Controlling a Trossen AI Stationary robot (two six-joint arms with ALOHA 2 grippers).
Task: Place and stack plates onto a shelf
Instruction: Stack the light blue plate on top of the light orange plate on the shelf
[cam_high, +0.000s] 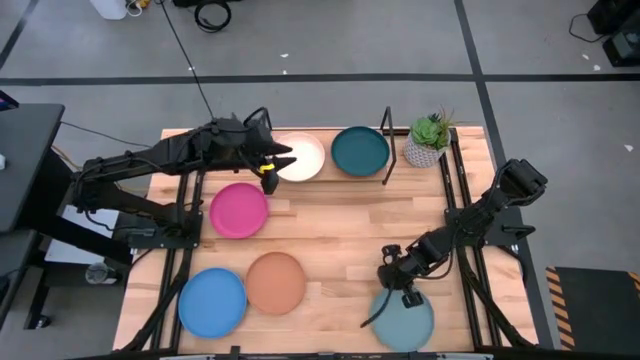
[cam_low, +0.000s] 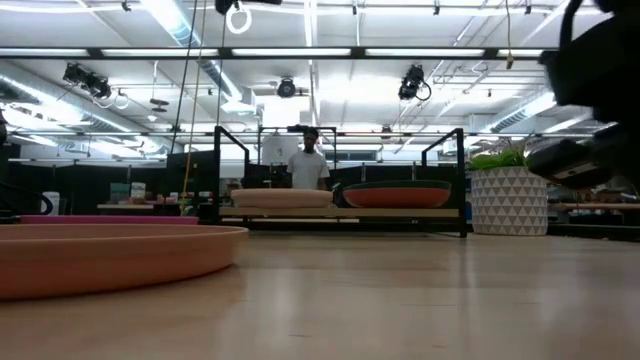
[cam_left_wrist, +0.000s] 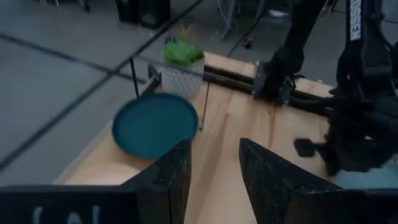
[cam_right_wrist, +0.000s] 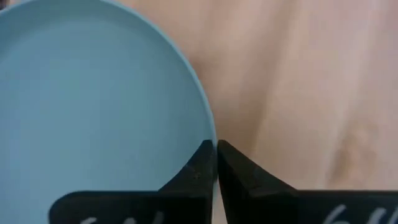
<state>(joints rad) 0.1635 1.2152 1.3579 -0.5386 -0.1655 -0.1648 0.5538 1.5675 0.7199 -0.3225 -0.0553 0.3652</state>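
Wood tabletop (cam_high: 330, 235) under both arms, lab floor around it, a person standing far off behind the shelf in the low view. I count two stacks on the shelf (cam_high: 386, 140) at the far edge: the cream plate (cam_high: 302, 156) on the left, the dark teal plate (cam_high: 360, 150) on the right with an orange-red plate (cam_low: 398, 196) showing under it in the low view. Potted plant (cam_high: 430, 140) sits just right of the shelf. My left gripper (cam_high: 275, 160) hovers at the near-left edge of the cream plate, fingers apart and holding nothing. My right gripper (cam_high: 408, 290) is down at the far rim of the pale aqua plate (cam_high: 405, 318), near right; the wrist view shows the jaws pinched onto that rim, so I read it as gripping the plate. Four plates are off the shelf: magenta plate (cam_high: 239, 211) left of centre, bright blue plate (cam_high: 212, 302) and peach-tan plate (cam_high: 275, 282) near left, plus the aqua one. Grey plate not visible, possibly under the cream. Roughly halfway by my estimate.
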